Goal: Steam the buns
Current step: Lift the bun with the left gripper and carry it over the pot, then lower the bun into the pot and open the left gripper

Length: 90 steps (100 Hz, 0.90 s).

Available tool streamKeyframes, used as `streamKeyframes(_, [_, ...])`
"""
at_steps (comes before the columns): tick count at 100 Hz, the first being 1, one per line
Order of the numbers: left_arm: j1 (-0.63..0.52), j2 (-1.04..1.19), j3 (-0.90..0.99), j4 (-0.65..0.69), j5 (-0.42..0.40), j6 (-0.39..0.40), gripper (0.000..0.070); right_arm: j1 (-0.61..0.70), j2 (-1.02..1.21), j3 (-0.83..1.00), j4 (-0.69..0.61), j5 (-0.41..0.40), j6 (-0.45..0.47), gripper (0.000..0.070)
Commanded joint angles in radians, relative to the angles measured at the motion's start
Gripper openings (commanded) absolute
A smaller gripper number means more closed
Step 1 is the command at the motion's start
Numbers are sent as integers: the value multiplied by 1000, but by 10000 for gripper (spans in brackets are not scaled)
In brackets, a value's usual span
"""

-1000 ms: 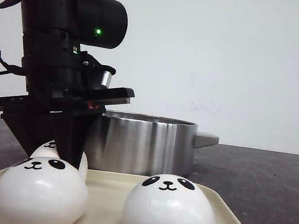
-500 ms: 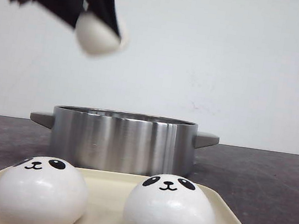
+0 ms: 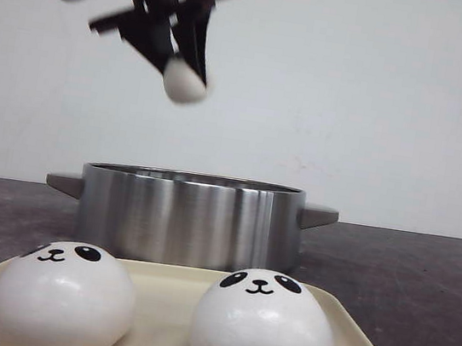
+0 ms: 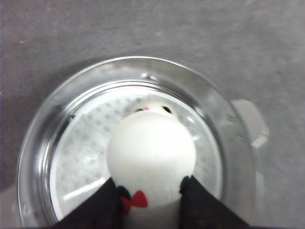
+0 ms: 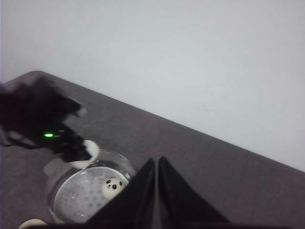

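Left wrist view showed the left gripper (image 4: 151, 191) clamped across a glossy bun (image 4: 150, 155), seemingly light and slippery, above the pot (image 4: 38, 143).

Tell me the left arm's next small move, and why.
Probably lower straight down into the round stainless steel pot. The left end effector, shut on a glossy white panda bun, hangs above the pot's perforated steamer plate, where another panda bun already sits, so aim beside it.
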Motion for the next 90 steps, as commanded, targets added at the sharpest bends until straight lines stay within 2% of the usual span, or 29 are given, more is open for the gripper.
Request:
streamKeyframes(1, [5, 77, 61, -17, -1, 19, 5, 11, 3, 23, -49, 3, 45, 5])
streamKeyframes(25, [44, 238, 121, -49, -1, 19, 5, 11, -14, 23, -47, 6, 55, 5])
streamKeyframes(63, [48, 362, 121, 17, -2, 21, 15, 11, -28, 23, -65, 5, 107, 5])
streamKeyframes(70, [48, 377, 121, 13, -1, 17, 60, 11, -29, 23, -70, 5, 111, 5])
streamKeyframes(76, [48, 384, 121, 2, -2, 17, 140, 11, -29, 23, -70, 5, 115, 5])
streamKeyframes(90, [48, 390, 121, -4, -2, 18, 425, 11, -29, 23, -70, 5, 114, 5])
